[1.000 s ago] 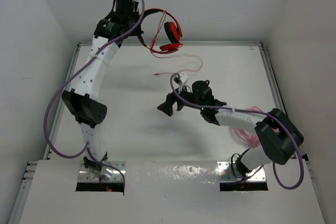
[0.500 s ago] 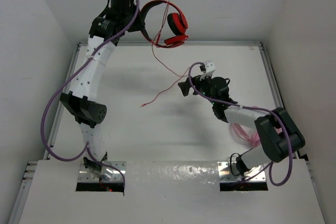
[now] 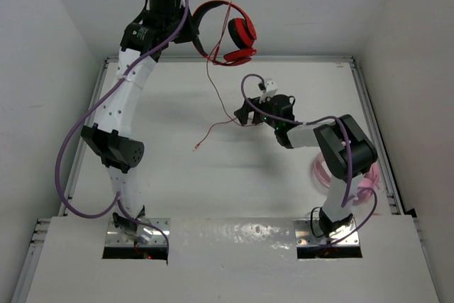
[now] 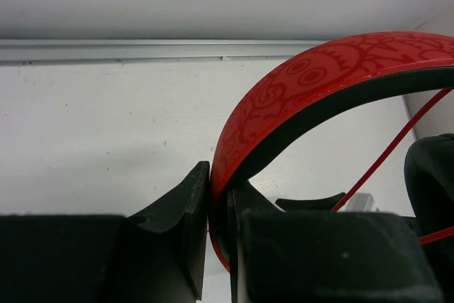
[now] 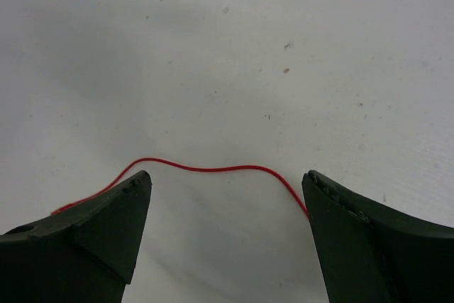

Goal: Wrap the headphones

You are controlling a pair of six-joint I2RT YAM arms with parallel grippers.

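The red headphones (image 3: 234, 33) hang in the air over the table's far edge, my left gripper (image 3: 190, 31) shut on their black-lined headband (image 4: 298, 83). In the left wrist view the band is pinched between the two black fingers of the left gripper (image 4: 218, 204). The thin red cable (image 3: 216, 94) drops from the earcups and trails across the table to its loose end (image 3: 195, 148). My right gripper (image 3: 245, 114) is low over the table, open wide. A stretch of the cable (image 5: 213, 169) lies on the surface across the gap of the right gripper (image 5: 227, 182), just beyond the fingertips.
A pale pink coiled cable bundle (image 3: 369, 186) lies at the right, partly under the right arm. A metal rim (image 3: 365, 97) frames the table, with white walls close behind and at both sides.
The left arm lifted the headphones higher within the last second and has since held still. The right gripper swung from the table's middle to the hanging cable and came down over it.
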